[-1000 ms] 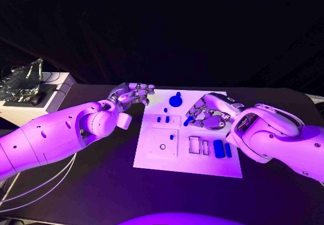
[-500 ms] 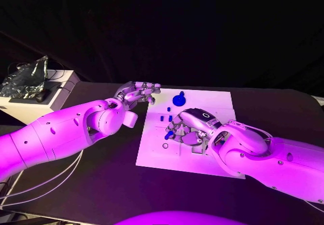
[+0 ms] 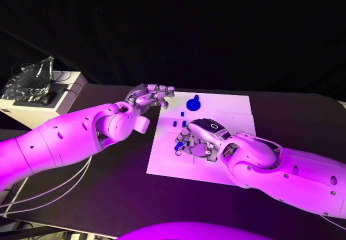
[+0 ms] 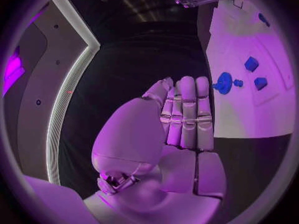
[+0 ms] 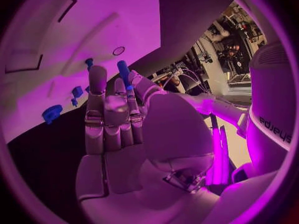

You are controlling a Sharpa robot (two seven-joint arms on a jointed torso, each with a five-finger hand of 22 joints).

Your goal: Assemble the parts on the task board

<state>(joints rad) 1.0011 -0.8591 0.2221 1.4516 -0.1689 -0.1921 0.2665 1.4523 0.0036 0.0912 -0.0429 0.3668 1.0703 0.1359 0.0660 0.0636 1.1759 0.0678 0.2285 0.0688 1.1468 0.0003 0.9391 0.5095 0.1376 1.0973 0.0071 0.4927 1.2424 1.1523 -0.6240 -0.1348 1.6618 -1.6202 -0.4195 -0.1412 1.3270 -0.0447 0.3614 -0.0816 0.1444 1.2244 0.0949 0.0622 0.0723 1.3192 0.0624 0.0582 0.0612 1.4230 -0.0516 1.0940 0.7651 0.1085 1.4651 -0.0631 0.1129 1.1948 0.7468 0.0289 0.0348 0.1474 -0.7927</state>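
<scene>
Head and wrist views, one moment of the assembly. The white rectangular task board [image 3: 231, 107] lies mid-table on the black table [image 3: 108, 200]. I have the right hand [image 3: 196, 141] low over the board's left-centre, pinching a small blue peg-shaped part [image 5: 123, 70] at its fingertips; in the head view that part shows as a blue spot [image 3: 179, 145] at the hand's left edge, just above the board surface. The left hand [image 3: 150, 95] hangs off the board's far-left corner with fingers straight and close together, holding nothing that I can see. A blue round knob-like part [image 3: 193, 104] stands at the far edge of the board, and three small blue blocks [image 3: 179, 123] sit between it and my right hand.

Risks, as I judge them: the peg is held only at the tips, so a slight twist on descent could tilt it, jam it at the mouth of its socket or flick it off the board. My right forearm sweeps across the near-right half of the board and could nudge loose parts lying under it.

Hidden or unclear: the socket I am aiming for sits beneath the right hand, so I cannot tell whether the peg has touched the board. The board's near-right portion is covered by the arm.
</scene>
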